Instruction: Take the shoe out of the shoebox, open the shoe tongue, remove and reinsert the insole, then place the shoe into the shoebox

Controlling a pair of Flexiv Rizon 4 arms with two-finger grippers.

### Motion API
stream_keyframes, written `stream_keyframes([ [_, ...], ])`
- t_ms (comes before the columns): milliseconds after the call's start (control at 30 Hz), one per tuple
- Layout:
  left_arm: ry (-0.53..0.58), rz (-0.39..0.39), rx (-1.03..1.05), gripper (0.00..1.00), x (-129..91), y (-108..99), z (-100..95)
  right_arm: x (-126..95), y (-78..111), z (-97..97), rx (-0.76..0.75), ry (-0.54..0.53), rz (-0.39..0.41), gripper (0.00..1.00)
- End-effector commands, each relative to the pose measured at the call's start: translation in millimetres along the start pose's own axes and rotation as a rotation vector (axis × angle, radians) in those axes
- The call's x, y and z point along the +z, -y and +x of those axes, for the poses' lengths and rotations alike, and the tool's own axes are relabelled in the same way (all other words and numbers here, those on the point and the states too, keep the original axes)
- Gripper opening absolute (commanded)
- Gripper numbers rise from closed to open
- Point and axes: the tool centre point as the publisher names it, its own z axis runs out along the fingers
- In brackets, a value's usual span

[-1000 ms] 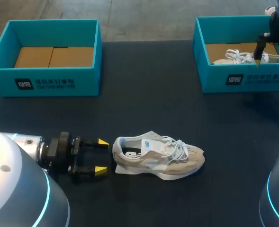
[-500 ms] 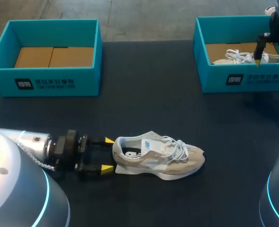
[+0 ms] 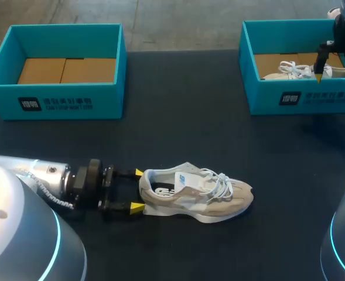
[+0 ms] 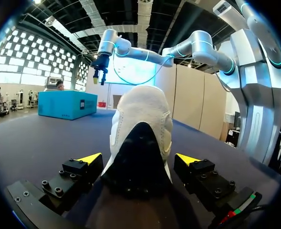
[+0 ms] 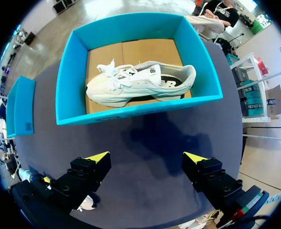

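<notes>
Item 1: beige and grey suede-and-mesh lace-up sneaker (image 3: 195, 196), standing on its sole on the dark tabletop (image 3: 190, 134). Its heel sits between the fingers of the left gripper (image 3: 137, 189), its toe points away from them.

Item 2: left gripper (image 4: 139, 160), fingers spread, one yellow tip either side of the heel (image 4: 140, 119), a gap showing at each side; nothing grasped.

Item 3: right gripper (image 5: 147, 157), fingers released and bare, hanging above item 4.

Item 4: teal cardboard shoebox (image 5: 66, 81), ahead of the right fingers, holding a white lace-up sneaker (image 5: 140, 81) on its sole.

Item 5: second teal cardboard shoebox (image 3: 67, 105), brown floor showing, well apart from both sets of fingers
</notes>
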Motion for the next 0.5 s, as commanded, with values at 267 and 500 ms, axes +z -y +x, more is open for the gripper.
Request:
stream_keyframes([
  [267,0.001,0.003,0.002,1.0,10.1,-1.5,-1.4,0.3,0.8,0.1,0.0,0.0,-0.002,1.0],
  [500,-0.008,0.002,0.006,1.0,15.7,-0.5,0.2,0.3,0.8,0.1,0.0,0.0,-0.002,1.0],
])
